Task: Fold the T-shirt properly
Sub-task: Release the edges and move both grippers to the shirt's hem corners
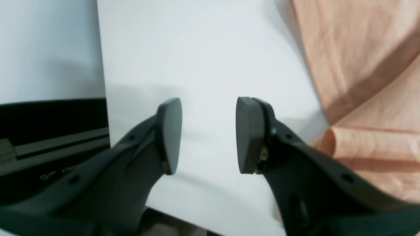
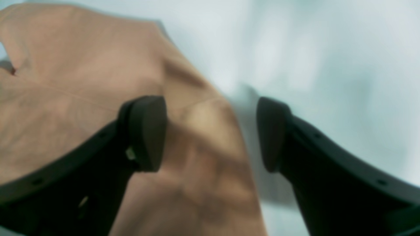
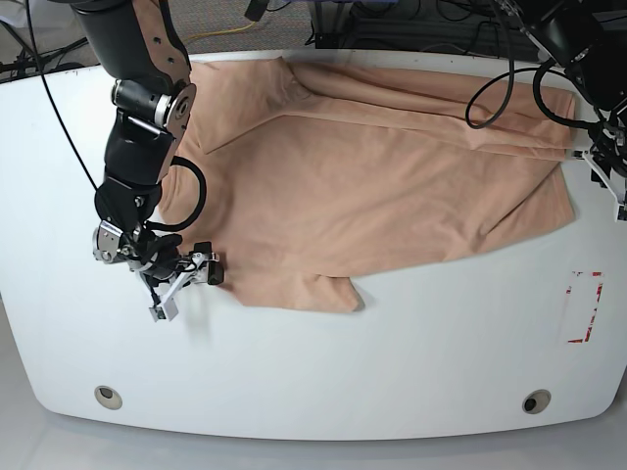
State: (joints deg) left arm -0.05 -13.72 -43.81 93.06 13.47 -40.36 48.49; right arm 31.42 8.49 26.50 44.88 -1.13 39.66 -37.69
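The peach T-shirt [image 3: 392,176] lies spread across the white table, wrinkled, with a folded flap along its far side. My right gripper [image 3: 186,292] is open at the shirt's near-left edge. In the right wrist view [image 2: 210,134] one finger is over the cloth [image 2: 82,82] and the other over bare table, with nothing gripped. My left gripper [image 1: 208,134] is open and empty over bare table, with the shirt's edge [image 1: 361,49] just to its right. In the base view its arm [image 3: 588,59] reaches down at the table's far right edge.
A white tag with red marks [image 3: 585,305] lies near the table's right edge. Two round fittings [image 3: 108,397] [image 3: 534,401] sit near the front edge. Cables hang at the back right. The left wrist view shows the table's edge [image 1: 101,65] and a dark frame [image 1: 49,141] beyond it.
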